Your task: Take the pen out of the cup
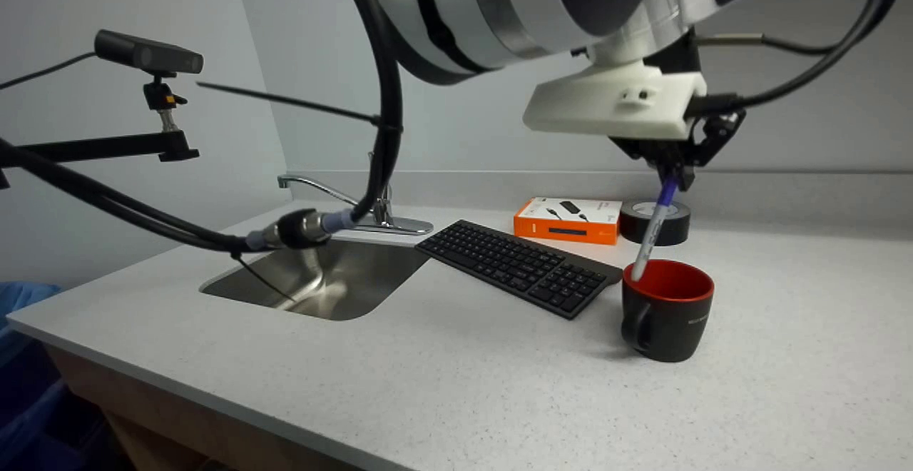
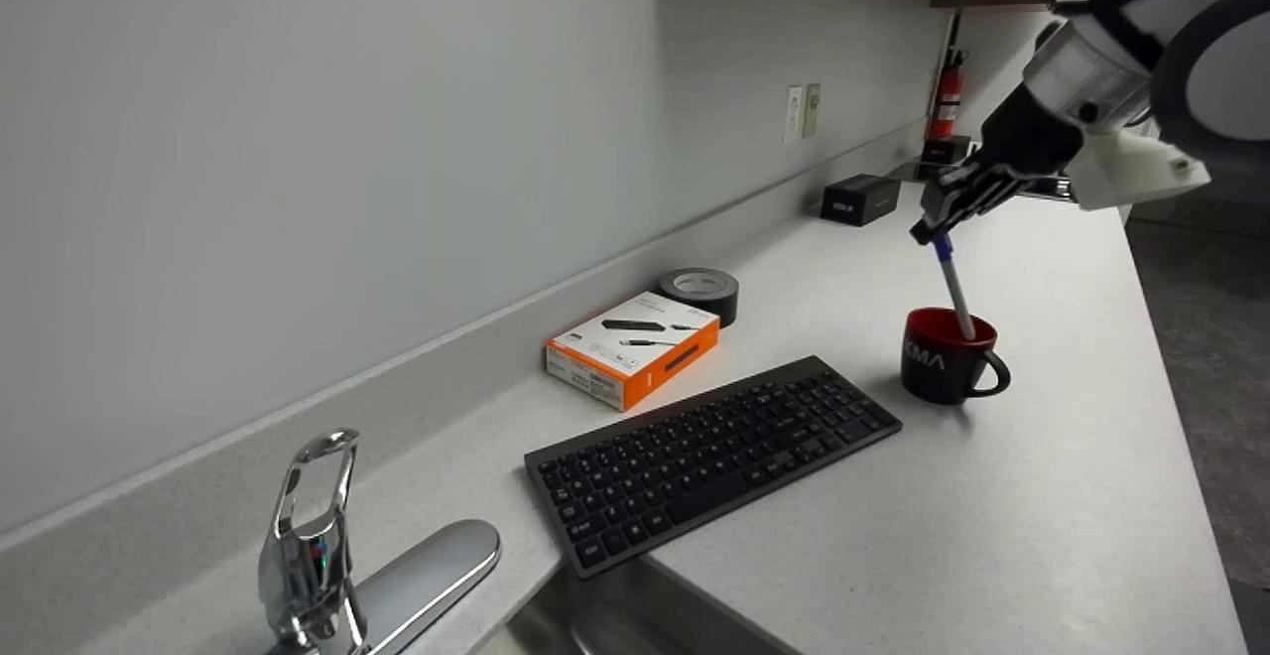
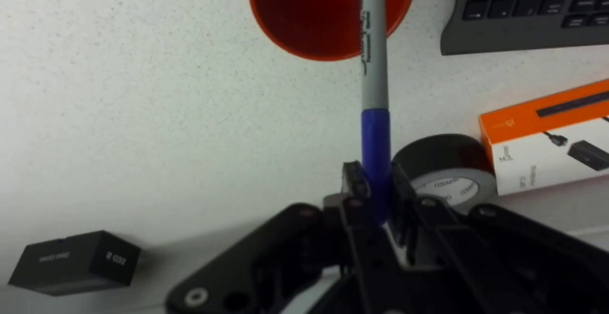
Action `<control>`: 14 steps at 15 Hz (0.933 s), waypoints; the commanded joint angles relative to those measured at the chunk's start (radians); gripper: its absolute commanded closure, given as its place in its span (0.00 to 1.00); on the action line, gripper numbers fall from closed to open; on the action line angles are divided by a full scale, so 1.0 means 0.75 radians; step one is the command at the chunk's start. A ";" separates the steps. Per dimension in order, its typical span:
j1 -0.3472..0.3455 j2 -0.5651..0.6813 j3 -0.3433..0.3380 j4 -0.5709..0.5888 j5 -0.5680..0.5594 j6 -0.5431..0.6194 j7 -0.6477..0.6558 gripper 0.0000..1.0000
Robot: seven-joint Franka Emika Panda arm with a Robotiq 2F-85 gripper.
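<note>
The cup (image 1: 667,332), black outside and red inside, stands upright on the counter; it also shows in an exterior view (image 2: 938,369) and at the top of the wrist view (image 3: 309,24). The pen (image 1: 653,232) has a blue-purple cap end and a pale grey barrel; it also shows in an exterior view (image 2: 955,288) and in the wrist view (image 3: 374,71). My gripper (image 1: 675,173) is above the cup with its fingers shut on the pen's blue cap (image 3: 376,138). The pen hangs tilted, its lower end around the cup's mouth. I cannot tell whether it touches the cup.
A black keyboard (image 1: 521,264) lies beside the cup. Behind are an orange and white box (image 1: 567,221) and a black tape roll (image 1: 655,223). A sink (image 1: 314,278) with a faucet (image 2: 317,546) is past the keyboard. A black box (image 2: 859,200) stands by the wall.
</note>
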 commanded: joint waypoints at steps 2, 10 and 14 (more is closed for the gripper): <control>0.093 -0.325 0.010 -0.021 0.171 -0.406 -0.159 0.96; 0.263 -0.059 0.071 0.082 0.411 -0.831 -0.185 0.96; 0.246 0.176 0.093 0.169 0.372 -0.985 -0.161 0.96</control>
